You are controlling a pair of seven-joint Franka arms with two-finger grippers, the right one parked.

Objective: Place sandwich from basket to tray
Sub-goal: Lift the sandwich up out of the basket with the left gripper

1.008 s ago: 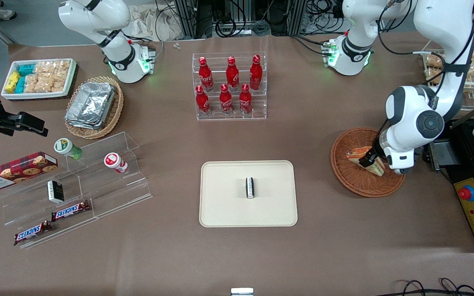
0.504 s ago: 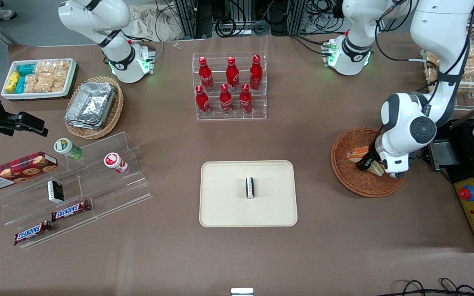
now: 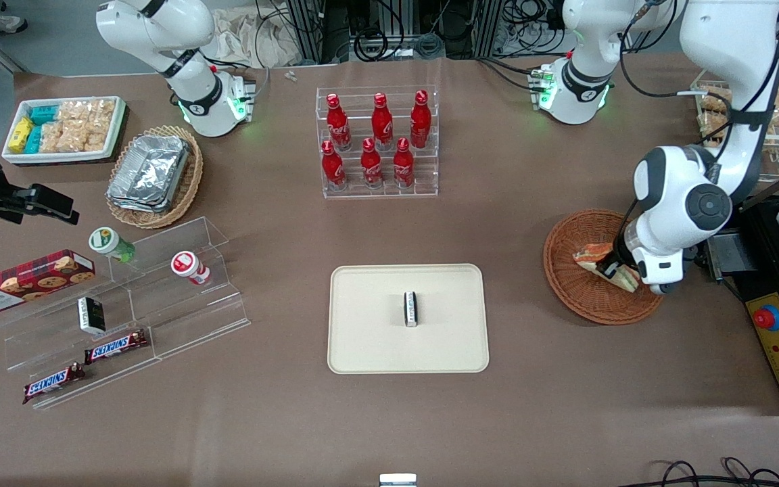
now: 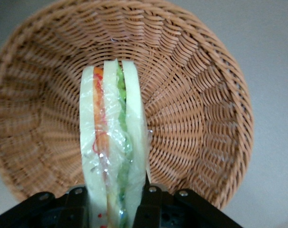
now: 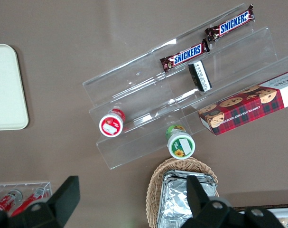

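Note:
The sandwich, a plastic-wrapped wedge with orange and green filling, is in the reddish-brown wicker basket toward the working arm's end of the table. My left gripper is closing on the sandwich, one finger on each bread face. In the left wrist view the sandwich stands on edge between the black fingers of the gripper, over the basket's woven floor. The cream tray lies at the table's middle, toward the parked arm from the basket. Its corner shows in the right wrist view.
A small black-and-white packet stands on the tray's middle. A clear rack of red bottles stands farther from the camera than the tray. A black control box with a red button lies beside the basket at the table's end.
The wrist stayed over the basket and moved only slightly. The sandwich is still in the basket, and the gripper, open before, is now closing on it.

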